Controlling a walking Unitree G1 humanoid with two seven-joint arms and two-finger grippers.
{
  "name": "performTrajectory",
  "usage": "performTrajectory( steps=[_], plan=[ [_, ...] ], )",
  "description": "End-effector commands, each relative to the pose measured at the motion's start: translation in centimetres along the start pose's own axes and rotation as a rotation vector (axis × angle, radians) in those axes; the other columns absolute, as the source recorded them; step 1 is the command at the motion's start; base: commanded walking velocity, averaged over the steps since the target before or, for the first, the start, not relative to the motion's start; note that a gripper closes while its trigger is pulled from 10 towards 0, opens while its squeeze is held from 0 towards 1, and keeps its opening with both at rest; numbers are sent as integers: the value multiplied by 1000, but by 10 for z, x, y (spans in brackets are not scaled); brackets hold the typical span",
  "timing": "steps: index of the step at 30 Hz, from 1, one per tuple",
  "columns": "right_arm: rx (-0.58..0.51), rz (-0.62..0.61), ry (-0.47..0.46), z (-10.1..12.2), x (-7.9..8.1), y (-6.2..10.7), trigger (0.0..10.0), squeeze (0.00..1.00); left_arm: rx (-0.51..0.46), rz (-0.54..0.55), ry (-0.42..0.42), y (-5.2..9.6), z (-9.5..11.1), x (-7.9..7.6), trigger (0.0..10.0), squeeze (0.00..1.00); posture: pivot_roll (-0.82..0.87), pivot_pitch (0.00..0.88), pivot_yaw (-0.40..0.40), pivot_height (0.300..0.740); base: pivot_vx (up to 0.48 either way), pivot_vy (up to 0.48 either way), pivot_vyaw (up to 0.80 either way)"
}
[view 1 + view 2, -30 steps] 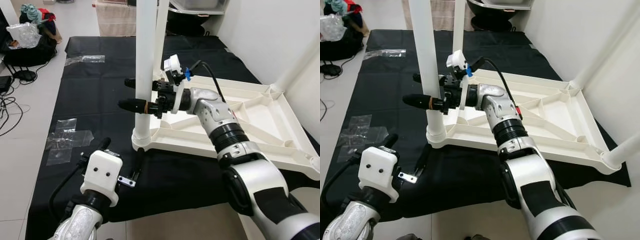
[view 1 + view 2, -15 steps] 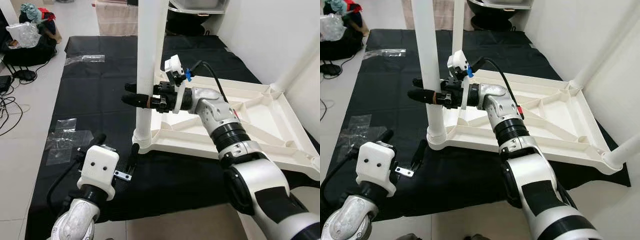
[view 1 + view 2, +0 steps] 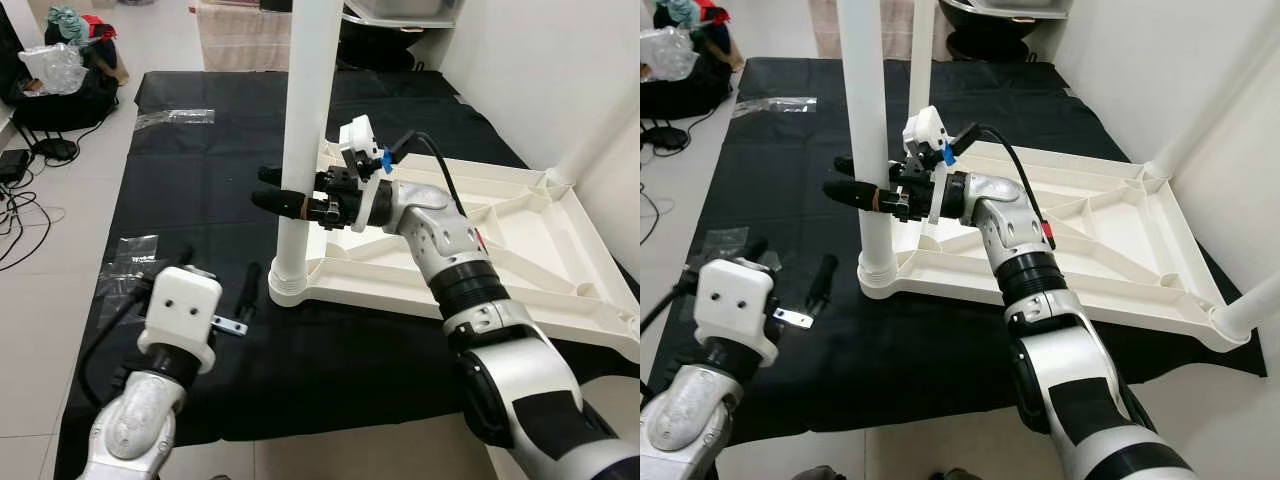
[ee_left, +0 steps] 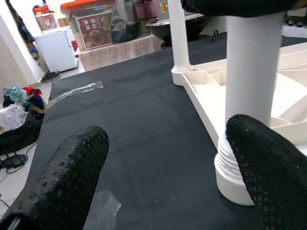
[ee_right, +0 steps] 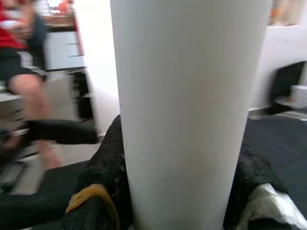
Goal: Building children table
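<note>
Black mat (image 3: 180,200): 1 tabletop (image 3: 520,240), 4 legs (image 3: 305,150).

Upturned tabletop (image 3: 520,240) on mat (image 3: 190,200), leg (image 3: 305,130) upright at its near-left corner

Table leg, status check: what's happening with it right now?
Right end effector clamped on upright white table leg, seated in upturned tabletop corner. Left end effector open, low beside leg base. Nothing in the way.

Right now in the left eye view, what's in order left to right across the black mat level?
Clear plastic wrapper → left tool → upright white table leg, with the right tool clamped around it → upturned white tabletop.
</note>
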State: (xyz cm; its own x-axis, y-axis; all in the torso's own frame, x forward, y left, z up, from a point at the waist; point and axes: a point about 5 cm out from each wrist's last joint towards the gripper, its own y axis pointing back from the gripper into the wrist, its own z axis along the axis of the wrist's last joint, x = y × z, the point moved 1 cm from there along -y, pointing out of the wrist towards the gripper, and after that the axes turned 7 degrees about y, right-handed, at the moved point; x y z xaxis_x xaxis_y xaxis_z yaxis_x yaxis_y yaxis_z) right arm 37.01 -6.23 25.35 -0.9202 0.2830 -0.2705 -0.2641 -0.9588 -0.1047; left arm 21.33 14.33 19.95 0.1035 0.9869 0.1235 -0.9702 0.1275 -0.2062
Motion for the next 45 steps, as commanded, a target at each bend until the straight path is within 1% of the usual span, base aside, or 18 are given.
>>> performTrajectory(
  steps=[1, 8, 16, 17, 19, 20, 21, 23, 25, 29, 32, 33, 34, 36, 37, 40, 41, 45],
  plan=[
    [120, -177, 28, -14, -13, 21, 0, 0, 1, -6, -14, -2, -1, 2, 10000, 0, 83, 126, -106, 740, 0, 0, 0],
    [196, -326, 20, -21, -14, 23, 0, 0, -5, -18, -11, -3, 0, 0, 10000, 0, 82, 128, -104, 740, 0, 0, 0],
    [227, -393, -8, -23, -11, 23, 0, 0, -7, -25, -3, -3, 1, -1, 10000, 0, 82, 128, -104, 740, 0, 0, 0],
    [287, -542, -35, -29, -18, 26, 0, 0, -5, -33, 6, -2, 0, -6, 10000, 0, 74, 132, -103, 740, 0, 0, 0],
    [373, -775, -77, -37, -26, 32, 0, 0, -3, -43, 22, -2, 0, -11, 10000, 0, 72, 133, -101, 740, 0, 0, 0],
    [373, -775, -77, -37, -26, 32, 0, 0, -3, -43, 22, -2, 0, -11, 10000, 0, 72, 133, -101, 740, 0, 0, 0],
    [398, -864, -94, -39, -27, 34, 0, 0, -3, -46, 26, -2, 0, -12, 10000, 0, 73, 132, -105, 740, 0, 0, 0],
    [414, -981, -106, -39, -28, 37, 0, 0, -5, -48, 26, -2, 0, -13, 10000, 0, 73, 132, -105, 740, 0, 0, 0],
    [417, -1007, -110, -39, -29, 38, 0, 0, -5, -49, 26, -2, 1, -13, 10000, 0, 73, 132, -105, 740, 0, 0, 0],
    [397, -1202, -82, -33, -32, 41, 0, 0, -5, -51, 28, -2, 1, -14, 10000, 0, 77, 138, -108, 740, 0, 0, 0],
    [392, -1250, -75, -31, -32, 43, 0, 0, -4, -50, 29, -2, 1, -15, 10000, 0, 77, 138, -108, 740, 0, 0, 0],
    [368, -1344, -54, -26, -31, 46, 0, 0, -4, -46, 29, -2, 1, -14, 10000, 0, 76, 139, -110, 740, 0, 0, 0],
    [355, -1385, -40, -23, -29, 48, 0, 0, -4, -46, 26, -2, 1, -14, 10000, 0, 76, 140, -107, 740, 0, 0, 0],
    [346, -1408, -30, -21, -28, 49, 0, 0, -4, -46, 24, -2, 1, -14, 10000, 0, 76, 140, -107, 740, 0, 0, 0],
    [332, -1452, -12, -17, -25, 50, 0, 0, -5, -46, 23, -2, 1, -13, 10000, 0, 75, 139, -108, 740, 0, 0, 0],
    [323, -1480, -1, -14, -23, 51, 0, 0, -5, -45, 22, -3, 1, -13, 10000, 0, 75, 139, -108, 740, 0, 0, 0],
    [305, -1516, 19, -11, -14, 50, 0, 0, -6, -44, 22, -3, 1, -13, 10000, 0, 75, 141, -104, 740, 0, 0, 0],
    [317, -1554, 25, -15, -3, 49, 0, 0, -6, -43, 20, -3, 1, -12, 10000, 0, 76, 139, -104, 740, 0, 0, 0]
  ],
)
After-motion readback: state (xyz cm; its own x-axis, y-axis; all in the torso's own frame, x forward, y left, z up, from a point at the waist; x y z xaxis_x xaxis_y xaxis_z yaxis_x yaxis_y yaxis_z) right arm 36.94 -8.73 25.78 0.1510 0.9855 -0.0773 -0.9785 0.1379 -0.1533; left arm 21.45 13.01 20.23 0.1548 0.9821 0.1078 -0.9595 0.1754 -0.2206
